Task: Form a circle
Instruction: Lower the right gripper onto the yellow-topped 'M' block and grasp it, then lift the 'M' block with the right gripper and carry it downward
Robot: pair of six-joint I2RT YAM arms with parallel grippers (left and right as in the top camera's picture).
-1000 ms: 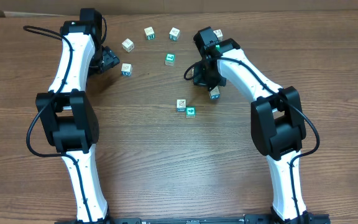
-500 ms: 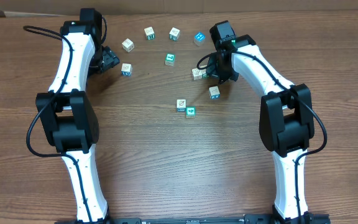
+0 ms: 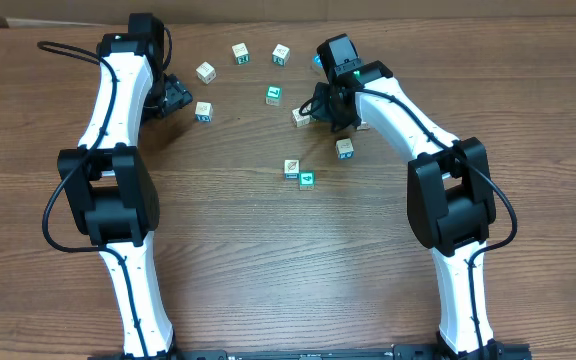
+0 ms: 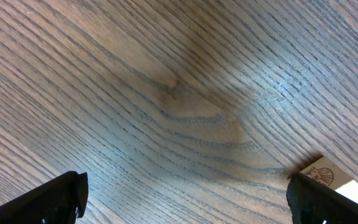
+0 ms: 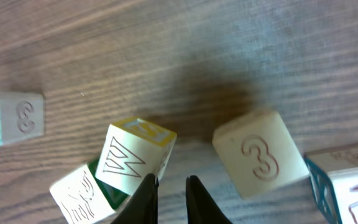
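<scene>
Nearest the arm bases, a pair of cubes (image 3: 307, 179) sits touching on the wooden desk (image 3: 268, 270), one pale on top and one teal. Just beyond them, to the right, a lone cube (image 3: 345, 147) lies beside the right arm (image 3: 408, 130).

Next comes the right claw (image 5: 171, 186), down low among the cubes. Its fingers are closed almost tip to tip with nothing between them. Its wrist view shows it aimed at the gap between a W cube (image 5: 135, 155), which touches a green-sided cube (image 5: 79, 193), and a 3 cube (image 5: 260, 155) that stands apart. From overhead, a pale cube (image 3: 302, 117) lies just beside this claw.

At about the same depth across the desk, the left claw (image 3: 176, 97) is spread wide and holds nothing. Its fingers (image 4: 61, 196) hang far apart over bare wood, and a cube corner (image 4: 328, 177) shows near one of them. Overhead, a small cube (image 3: 203, 111) rests just beside that claw.

Farther on, a teal-topped cube (image 3: 274, 95) sits alone between the arms. Farthest away, three cubes form a curved row: the left cube (image 3: 206, 71), the middle cube (image 3: 239, 52) and the right cube (image 3: 281, 53). A bright teal cube (image 3: 317, 58) is half hidden behind the right wrist. Together they make a loose, broken arc, not a closed ring.
</scene>
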